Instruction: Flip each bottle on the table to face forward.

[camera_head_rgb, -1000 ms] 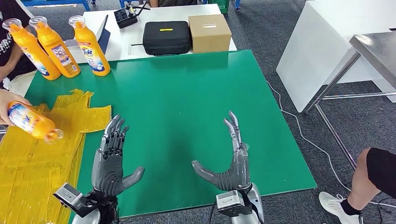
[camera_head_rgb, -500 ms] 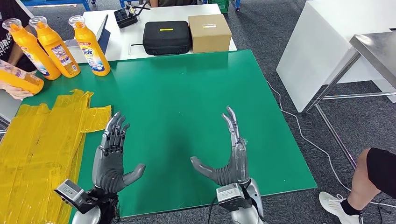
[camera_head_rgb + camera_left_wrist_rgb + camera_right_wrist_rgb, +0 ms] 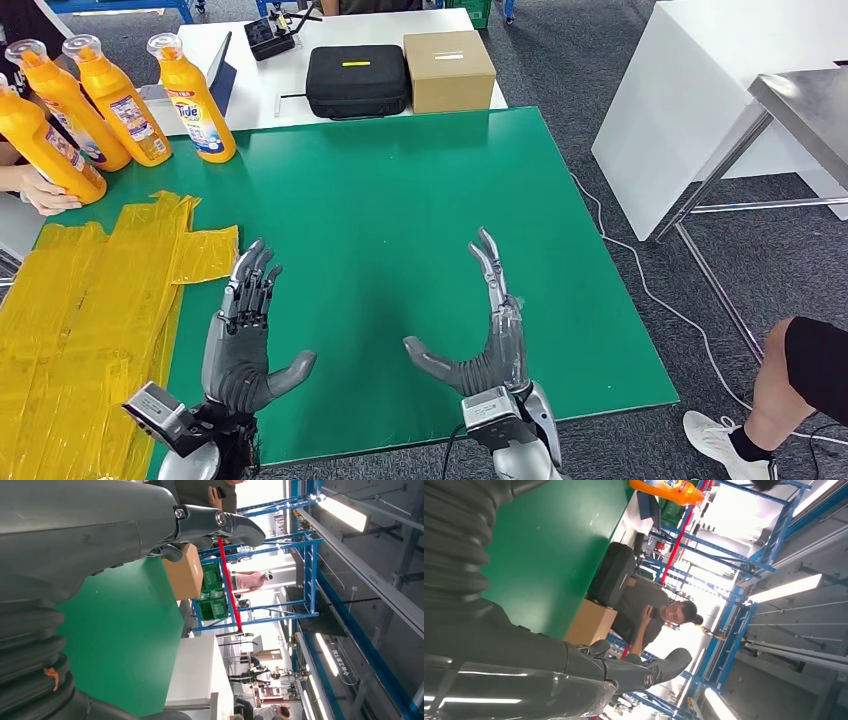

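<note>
The right hand [image 3: 524,645] took up most of this shot, ribbed grey cover and dark fingers [image 3: 644,672] stretched out straight with nothing in them. Past it was the green worktop [image 3: 554,545], with a black case [image 3: 611,580] and a cardboard box [image 3: 589,622] at its far edge, plus an orange bottle [image 3: 669,490]. A person [image 3: 651,612] sat behind the box.
</note>
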Robot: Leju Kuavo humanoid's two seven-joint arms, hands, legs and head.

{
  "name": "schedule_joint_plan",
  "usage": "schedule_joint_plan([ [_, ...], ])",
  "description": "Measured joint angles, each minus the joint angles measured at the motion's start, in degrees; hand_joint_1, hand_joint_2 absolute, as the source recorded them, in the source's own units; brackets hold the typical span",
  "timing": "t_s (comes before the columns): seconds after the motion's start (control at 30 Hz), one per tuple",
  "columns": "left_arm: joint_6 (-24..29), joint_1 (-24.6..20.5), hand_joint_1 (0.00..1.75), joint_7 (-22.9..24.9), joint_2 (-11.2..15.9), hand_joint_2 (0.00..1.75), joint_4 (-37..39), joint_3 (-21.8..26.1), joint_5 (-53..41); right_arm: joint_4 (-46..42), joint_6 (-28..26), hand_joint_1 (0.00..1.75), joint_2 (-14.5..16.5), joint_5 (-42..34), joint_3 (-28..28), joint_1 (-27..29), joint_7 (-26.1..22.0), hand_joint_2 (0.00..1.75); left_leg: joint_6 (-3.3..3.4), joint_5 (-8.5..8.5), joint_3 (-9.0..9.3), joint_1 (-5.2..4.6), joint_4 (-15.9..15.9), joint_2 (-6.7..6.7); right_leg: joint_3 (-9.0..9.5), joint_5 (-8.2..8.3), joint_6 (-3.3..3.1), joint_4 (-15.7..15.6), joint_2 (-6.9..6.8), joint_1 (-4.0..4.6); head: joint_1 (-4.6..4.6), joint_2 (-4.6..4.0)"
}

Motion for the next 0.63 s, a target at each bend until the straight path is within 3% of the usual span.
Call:
schedule_joint_plan([
  [0.63,0.4,-1.4,0.00,0.9,-0.2,1.75,0.0,0.0,-0.1,0.0,1.3,0.00,0.6,-0.2,-0.8,-1.9,0.5,1.75,0.00,0.00,0.00,0.00,0.0,0.00,0.01,0.00,0.00,0.0,0.00,0.00,0.00,0.00],
])
